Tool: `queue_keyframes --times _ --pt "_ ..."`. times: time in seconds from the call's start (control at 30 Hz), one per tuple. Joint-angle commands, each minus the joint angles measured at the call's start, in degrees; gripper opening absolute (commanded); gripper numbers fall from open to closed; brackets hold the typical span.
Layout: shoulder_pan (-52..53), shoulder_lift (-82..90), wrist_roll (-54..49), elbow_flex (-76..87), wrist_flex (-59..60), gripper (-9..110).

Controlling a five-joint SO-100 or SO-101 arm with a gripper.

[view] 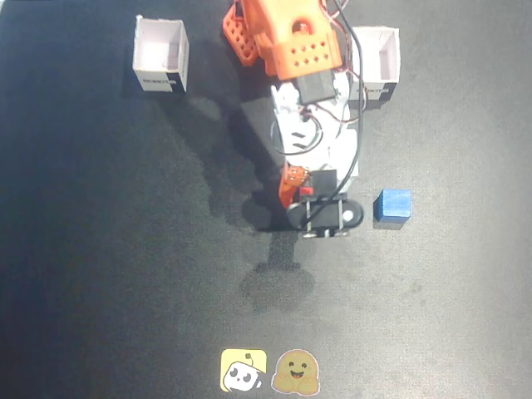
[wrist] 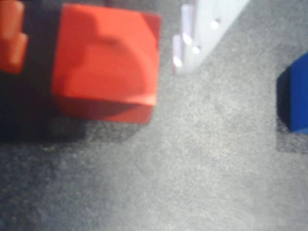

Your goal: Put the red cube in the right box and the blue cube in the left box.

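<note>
Two jaw parts frame the small matt orange-red cube point(wrist: 106, 67) in the wrist view: an orange finger point(wrist: 12, 36) at the upper left edge and a white one point(wrist: 202, 29) at the upper middle, with the cube between them and a gap showing on each side. So the gripper point(view: 306, 184) stands spread around the cube, not pinching it; the cube appears to rest on the dark grey mat point(wrist: 192, 183). In the fixed view it is all but hidden under the arm at frame centre. Just right of the gripper there sits the small matt bright blue cube point(view: 392, 204), apart from it. Farther off, the white cardboard box with pinkish inner walls point(view: 160, 55) stands at upper left, and the white cardboard box with plain grey-white walls point(view: 378, 66) at upper right, partly behind the arm. Closing squarely on the red cube's side faces looks like the next need.
</note>
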Motion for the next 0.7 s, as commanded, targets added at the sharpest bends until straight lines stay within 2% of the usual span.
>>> queue_keyframes --times 0.0,0.27,0.67 --pt "-0.6 -2.1 0.3 -4.9 -1.4 24" --pt "-0.7 -5.9 0.6 -4.8 -4.7 23" --pt "-0.4 -8.6 0.9 -3.8 -7.7 14"
